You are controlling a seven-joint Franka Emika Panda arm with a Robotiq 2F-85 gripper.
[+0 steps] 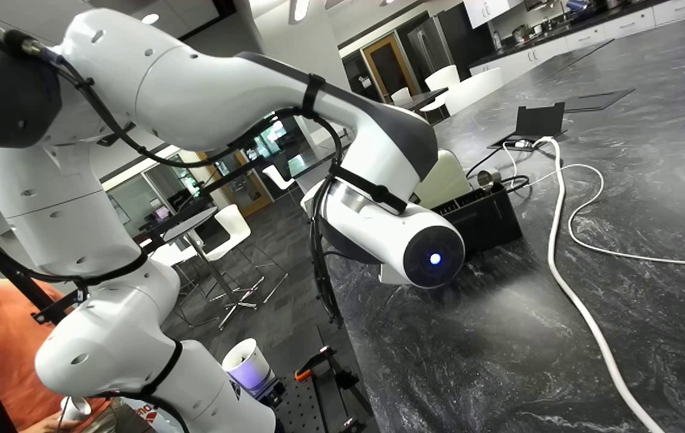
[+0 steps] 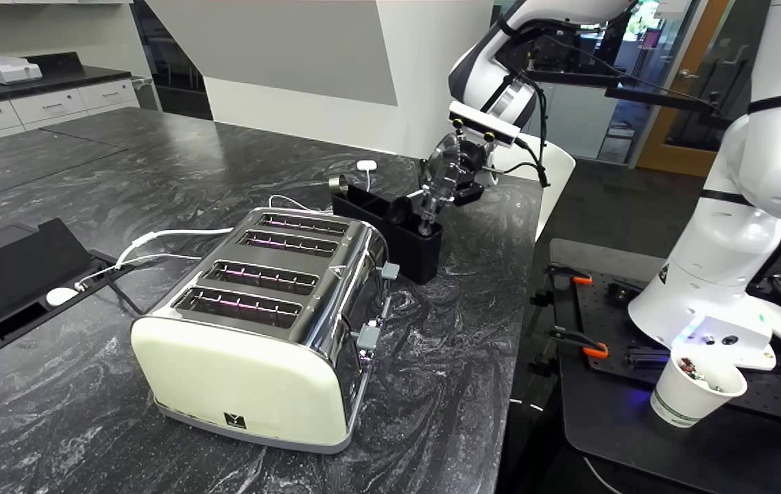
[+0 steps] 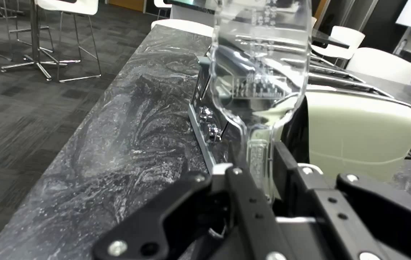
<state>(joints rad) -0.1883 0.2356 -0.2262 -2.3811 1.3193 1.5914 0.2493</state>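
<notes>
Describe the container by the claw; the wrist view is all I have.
Observer: In both exterior views, it is a black caddy standing on the counter.
Operator: Now the clear utensil: locate its lower end.
Observer: In an exterior view, that end lines up with the caddy's end nearer that camera; I can't tell whether it sits inside.
Operator: Check for people.
Observer: In an exterior view, a person in an orange shirt shows behind the robot arm.
</notes>
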